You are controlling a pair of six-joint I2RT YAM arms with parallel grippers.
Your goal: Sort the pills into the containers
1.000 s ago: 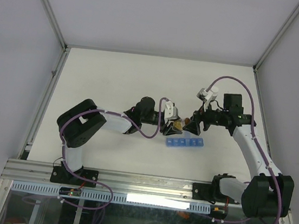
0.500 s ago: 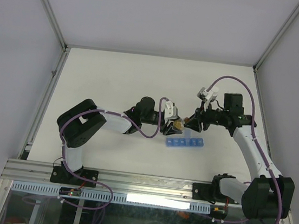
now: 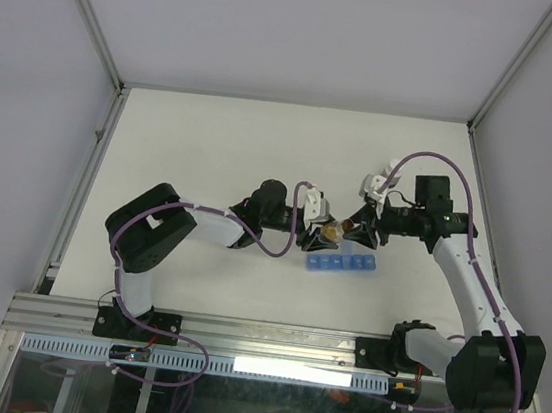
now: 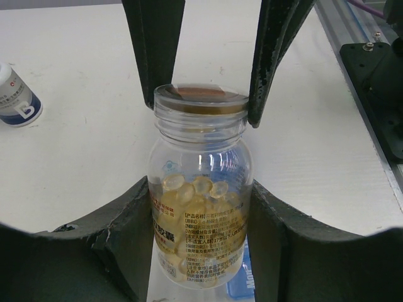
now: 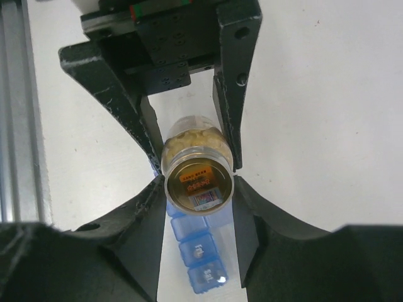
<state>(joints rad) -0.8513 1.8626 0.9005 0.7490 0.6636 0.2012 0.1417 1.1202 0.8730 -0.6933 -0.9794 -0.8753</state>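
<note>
Between the two arms, near the middle of the table, the left gripper holds a clear bottle. Its two dark fingers press on opposite sides of the bottle's body at a medium spread, about the width of the glass. The right gripper meets it head-on from the other side. Its fingers flank the bottle's lid and lie against its rim, so the jaws are closed down to the lid's width. From the right wrist, the lid faces the camera end-on, a brown disc with an orange label, set tight between the two pads.

The pills are all inside the bottle. They are pale yellow-tan, rounded and glossy, and they are heaped against the glass below the neck. The right wrist view shows them as a light mass behind the lid.

The pill organizer lies flat on the table just on the near side of the two grippers. It is a straight row of translucent-blue compartments with one lid open, and printed letters show on two of them. A small white-capped bottle lies apart on the table.
</note>
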